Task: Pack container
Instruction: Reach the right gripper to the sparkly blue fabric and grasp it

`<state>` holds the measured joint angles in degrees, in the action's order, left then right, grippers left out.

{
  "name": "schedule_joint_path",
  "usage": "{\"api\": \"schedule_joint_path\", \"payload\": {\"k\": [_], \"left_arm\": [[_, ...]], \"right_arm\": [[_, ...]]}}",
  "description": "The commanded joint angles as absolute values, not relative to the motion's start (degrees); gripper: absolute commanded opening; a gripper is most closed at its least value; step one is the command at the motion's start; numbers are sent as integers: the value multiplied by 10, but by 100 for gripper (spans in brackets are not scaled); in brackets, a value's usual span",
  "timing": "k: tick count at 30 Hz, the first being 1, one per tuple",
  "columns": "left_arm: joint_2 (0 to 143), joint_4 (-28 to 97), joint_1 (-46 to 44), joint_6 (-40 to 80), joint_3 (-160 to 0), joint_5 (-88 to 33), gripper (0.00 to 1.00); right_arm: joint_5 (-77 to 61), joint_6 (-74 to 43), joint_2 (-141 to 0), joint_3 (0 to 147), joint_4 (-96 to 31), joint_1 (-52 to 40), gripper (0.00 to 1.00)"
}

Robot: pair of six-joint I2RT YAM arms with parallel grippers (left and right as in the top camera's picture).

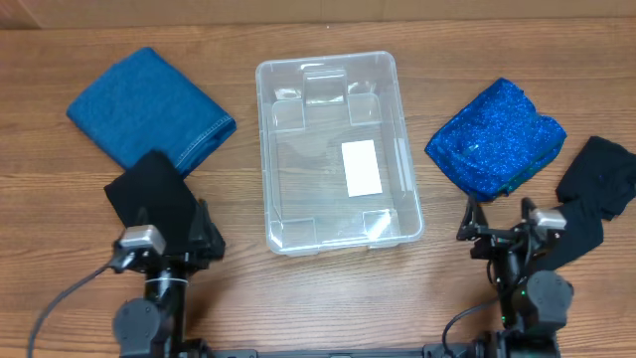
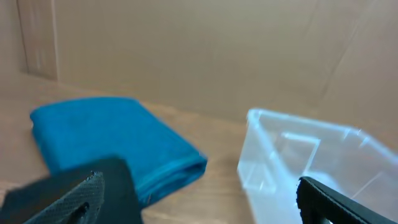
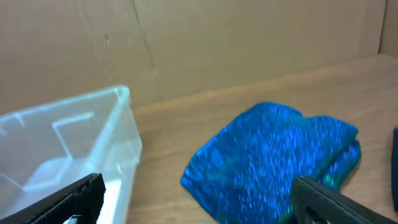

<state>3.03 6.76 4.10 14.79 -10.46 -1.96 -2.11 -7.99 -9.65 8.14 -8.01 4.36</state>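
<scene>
The clear plastic container [image 1: 288,237] stands in the middle of the table, with a white label [image 1: 360,167] on its bottom and nothing else inside. It shows in the left wrist view [image 2: 298,155] and the right wrist view [image 3: 68,149]. A folded teal-blue cloth [image 1: 149,107] lies to its left, also in the left wrist view [image 2: 106,140]. A sparkly blue cloth [image 1: 494,134] lies to its right, also in the right wrist view [image 3: 273,162]. My left gripper [image 1: 179,234] is open and empty near the front left. My right gripper [image 1: 502,227] is open and empty near the front right.
A black cloth [image 1: 149,194] lies by the left gripper, below the teal cloth. Another black cloth [image 1: 596,184] lies at the far right edge. A brown cardboard wall [image 2: 199,50] stands behind the wooden table [image 1: 328,298].
</scene>
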Motion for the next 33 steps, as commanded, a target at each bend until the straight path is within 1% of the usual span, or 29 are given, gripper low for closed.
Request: {"api": "schedule_joint_path", "payload": {"k": [1,3,5,8,11,15,23,29,33], "left_arm": [[115,98,37,163,-234,-13,100],[187,132,37,163,-304,-10,100],[264,182,37,163,-373,-11,100],[371,279,37,159,-469,-11,100],[484,394,37,120,-578,-13,100],[574,477,37,103,-679,-18,100],[595,478,37,103,-707,-22,100],[595,478,37,103,-707,-23,100],[595,478,37,103,-707,-30,100]], "right_arm": [[-15,-88,-183,207,-102,43,100],[-13,-88,-257,284,-135,43,100],[-13,-88,-338,369,-196,43,100],[-13,-88,-467,500,-319,43,100],[-13,-88,-620,648,-460,43,100],[-14,-88,-785,786,-567,69,100],[-136,-81,-950,799,-531,247,100],[-199,-73,-1077,798,-487,287,100],[-198,-73,-1128,798,-471,289,100]]}}
